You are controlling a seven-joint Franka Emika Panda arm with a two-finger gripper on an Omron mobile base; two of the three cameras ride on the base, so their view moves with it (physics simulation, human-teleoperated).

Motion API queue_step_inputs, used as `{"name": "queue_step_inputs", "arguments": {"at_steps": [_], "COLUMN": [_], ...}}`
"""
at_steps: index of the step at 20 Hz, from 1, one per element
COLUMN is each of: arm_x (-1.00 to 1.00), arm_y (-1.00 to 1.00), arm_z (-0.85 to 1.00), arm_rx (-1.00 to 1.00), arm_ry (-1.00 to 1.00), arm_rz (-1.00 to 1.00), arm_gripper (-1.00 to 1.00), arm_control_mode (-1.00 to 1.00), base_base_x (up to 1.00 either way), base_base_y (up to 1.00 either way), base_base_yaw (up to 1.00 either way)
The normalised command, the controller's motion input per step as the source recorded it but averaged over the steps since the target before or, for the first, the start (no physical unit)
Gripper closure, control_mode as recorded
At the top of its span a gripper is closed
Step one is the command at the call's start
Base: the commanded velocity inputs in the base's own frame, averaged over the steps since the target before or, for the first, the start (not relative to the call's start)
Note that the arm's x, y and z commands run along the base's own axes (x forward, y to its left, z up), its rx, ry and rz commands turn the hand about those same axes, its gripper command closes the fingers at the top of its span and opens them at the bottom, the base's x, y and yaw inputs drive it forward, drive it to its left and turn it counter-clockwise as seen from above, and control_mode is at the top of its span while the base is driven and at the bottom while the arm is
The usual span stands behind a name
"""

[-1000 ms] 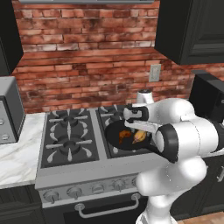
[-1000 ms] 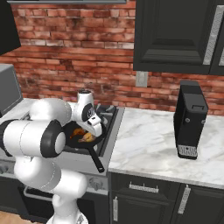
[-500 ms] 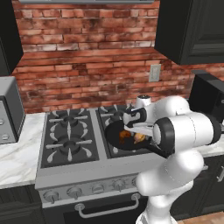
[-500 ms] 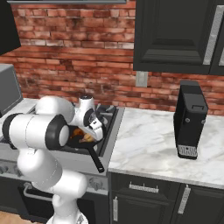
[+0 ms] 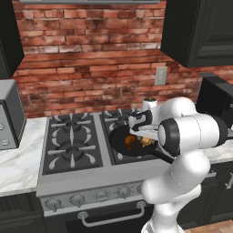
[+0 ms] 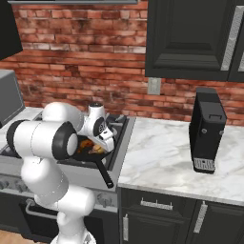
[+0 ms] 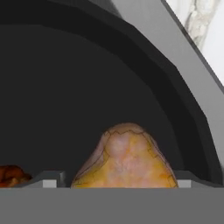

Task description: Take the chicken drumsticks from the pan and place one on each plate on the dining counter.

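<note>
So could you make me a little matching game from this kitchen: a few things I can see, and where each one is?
Things:
1. golden drumstick
2. pan
3. coffee machine
4. wall socket

Places:
A. on the brick wall
B. on the stove's right front burner
C. between the gripper's finger tips, inside the pan
D. on the marble worktop right of the stove

Pairs: 1-C, 2-B, 3-D, 4-A
</note>
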Motion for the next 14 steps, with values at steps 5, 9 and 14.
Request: {"name": "queue_step_inputs", "arguments": {"at_steps": [5,9,14], "arm_x": [-0.22,-0.36,-0.51], "arm_y": [0.00,0.00,0.00], "arm_z": [0.08,0.55,0.77], "arm_rx": [0.00,0.01,0.00], "arm_ry": [-0.05,-0.04,-0.07], "arm_rz": [0.00,0.03,0.04], "arm_gripper": [1.00,1.00,1.00], "arm_control_mode": [-1.00,-1.00,-1.00], "base_base_x": [0.00,0.00,0.00], "base_base_y": [0.00,0.00,0.00], "base_base_yaw": [0.00,0.00,0.00]}}
